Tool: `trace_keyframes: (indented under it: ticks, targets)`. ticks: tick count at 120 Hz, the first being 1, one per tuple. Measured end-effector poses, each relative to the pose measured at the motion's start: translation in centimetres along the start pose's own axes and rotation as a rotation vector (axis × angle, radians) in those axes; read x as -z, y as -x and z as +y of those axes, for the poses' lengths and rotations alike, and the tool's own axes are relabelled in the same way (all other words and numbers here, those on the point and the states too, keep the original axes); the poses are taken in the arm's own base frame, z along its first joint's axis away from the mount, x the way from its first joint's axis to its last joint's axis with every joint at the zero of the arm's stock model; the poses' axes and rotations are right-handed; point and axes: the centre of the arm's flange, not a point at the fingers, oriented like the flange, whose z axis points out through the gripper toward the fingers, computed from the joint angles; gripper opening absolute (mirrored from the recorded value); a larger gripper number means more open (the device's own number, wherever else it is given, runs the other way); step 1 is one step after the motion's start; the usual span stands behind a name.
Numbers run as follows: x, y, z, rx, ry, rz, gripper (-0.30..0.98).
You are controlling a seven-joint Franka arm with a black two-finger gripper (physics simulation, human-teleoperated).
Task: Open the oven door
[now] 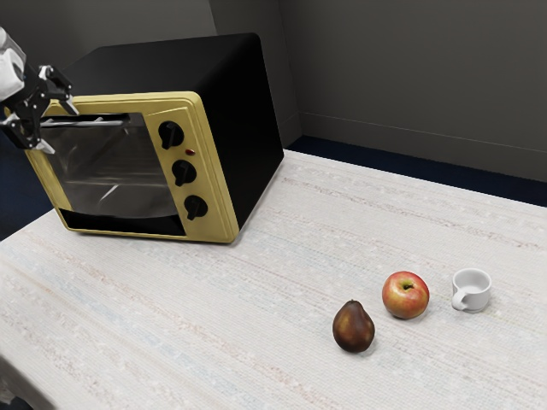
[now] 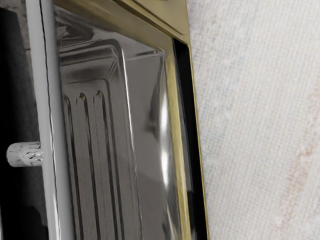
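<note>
Black tool (image 1: pixel 58 125): open, fingers apart near the handle (image 1: pixel 104 123), at the exterior view's left.
Oven door (image 1: pixel 111 175): shut, beside three knobs (image 1: pixel 184 172).
Worktop (image 1: pixel 214 316): apple (image 1: pixel 405 295), pear (image 1: pixel 353 327), cup (image 1: pixel 472 290).
Wrist-view metal: handle, a grey bar near the ribbed panel (image 2: pixel 92 145).

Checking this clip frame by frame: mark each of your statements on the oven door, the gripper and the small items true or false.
1. The oven has three black knobs on its front. True.
2. The door is lowered flat. False: it stands upright or nearly so.
3. The gripper is near the door's handle, its fingers apart. True.
4. The mug stands between the pear and the apple. False: the apple is between the other two.
5. The mug is white. True.
</note>
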Motion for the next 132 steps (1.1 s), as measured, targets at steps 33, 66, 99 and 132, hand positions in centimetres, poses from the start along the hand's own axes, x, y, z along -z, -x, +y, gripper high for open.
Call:
trace_keyframes:
  ticks: [33, 66, 99, 132]
  targets:
    - [-0.5, 0.2, 0.1, 0.001, 0.001, -0.005, 0.68]
    - [-1.2, 0.5, 0.2, 0.004, 0.003, -0.007, 0.70]
    - [-2.2, 0.7, 0.3, 0.008, 0.003, -0.008, 0.70]
    - [0.1, -3.6, 14.8, 0.016, 0.016, 0.016, 0.54]
